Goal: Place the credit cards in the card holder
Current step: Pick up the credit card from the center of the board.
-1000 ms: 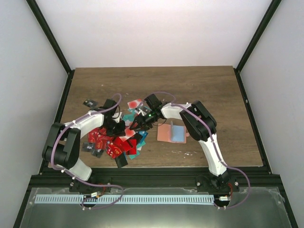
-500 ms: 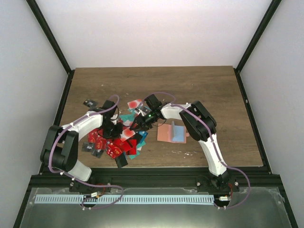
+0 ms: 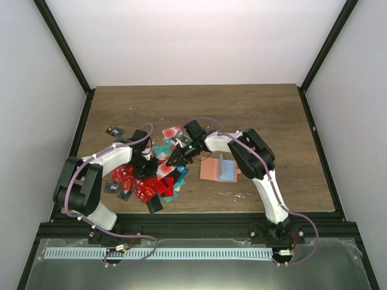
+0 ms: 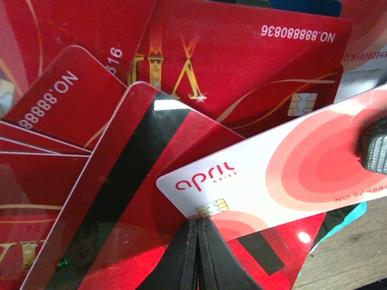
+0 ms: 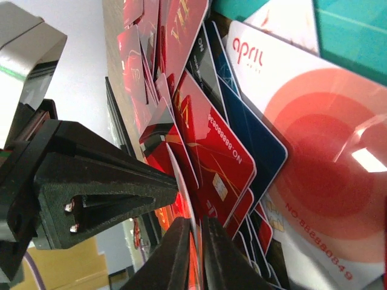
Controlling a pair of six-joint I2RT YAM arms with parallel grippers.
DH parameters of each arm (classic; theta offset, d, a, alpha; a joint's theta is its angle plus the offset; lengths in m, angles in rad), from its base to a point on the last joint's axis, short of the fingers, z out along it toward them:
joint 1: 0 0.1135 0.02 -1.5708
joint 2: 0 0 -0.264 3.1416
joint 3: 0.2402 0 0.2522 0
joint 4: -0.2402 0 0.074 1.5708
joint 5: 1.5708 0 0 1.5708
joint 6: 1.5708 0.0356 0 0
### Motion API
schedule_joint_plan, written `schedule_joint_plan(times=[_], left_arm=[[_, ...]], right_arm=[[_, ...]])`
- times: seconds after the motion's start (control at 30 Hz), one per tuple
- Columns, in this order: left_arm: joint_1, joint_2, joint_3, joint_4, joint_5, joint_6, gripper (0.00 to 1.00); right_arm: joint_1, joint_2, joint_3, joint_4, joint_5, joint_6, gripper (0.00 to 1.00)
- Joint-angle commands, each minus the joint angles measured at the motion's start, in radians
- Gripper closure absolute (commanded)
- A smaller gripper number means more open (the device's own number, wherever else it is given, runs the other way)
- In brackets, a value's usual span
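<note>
Top external view: a wooden table [image 3: 272, 121] with both arms reaching in over one heap, their wrists almost meeting.
Card holder: the salmon-pink card holder [image 3: 207, 171] lies flat on bare wood, with a pale blue panel [image 3: 227, 170] showing on its right half.
Credit cards: the credit cards [image 3: 148, 188] are heaped just left of the card holder, mostly red with teal, black and white mixed in. A strip of bare wood separates them from it.
Strays: one black card [image 3: 113, 131] sits well left of the card holder and farther back. Another [image 3: 154, 204] lies at the near fringe of the heap.
Left hand: the left hand [image 3: 152, 166] is over the heap, left of the card holder. Its fingers are pressed tight together, tips at the lower edge of a white card [image 4: 284, 169] with red rings. I cannot tell whether they pinch it.
Right hand: the right hand [image 3: 172, 159] is between the left hand and the card holder. It is narrow, with a thin card seen edge-on running into the slit. In the left wrist view its dark fingertip [image 4: 375, 145] sits on the white card's far end.
In the way: the white card lies tilted across overlapping red cards [image 4: 242, 66], one showing its black stripe. The two hands crowd each other at the same card.
</note>
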Motion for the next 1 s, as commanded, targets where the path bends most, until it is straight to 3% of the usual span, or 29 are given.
schedule_joint_plan(times=[0.0,0.37,0.67,0.97], left_arm=[[0.004,0.026,-0.028,0.022,-0.029,-0.006,0.96],[0.004,-0.082,0.075,-0.004,0.029,0.055,0.96],[0.004,-0.160,0.246,-0.034,0.149,0.203,0.90],[0.001,-0.242,0.262,0.024,0.388,0.264,0.66]], right_arm=[[0.012,0.005,-0.002,0.006,-0.021,-0.006,0.94],[-0.034,-0.089,-0.002,-0.144,0.034,-0.147,0.99],[-0.060,-0.224,0.047,-0.401,0.001,-0.456,0.99],[-0.074,-0.473,-0.097,-0.399,0.069,-0.579,0.99]])
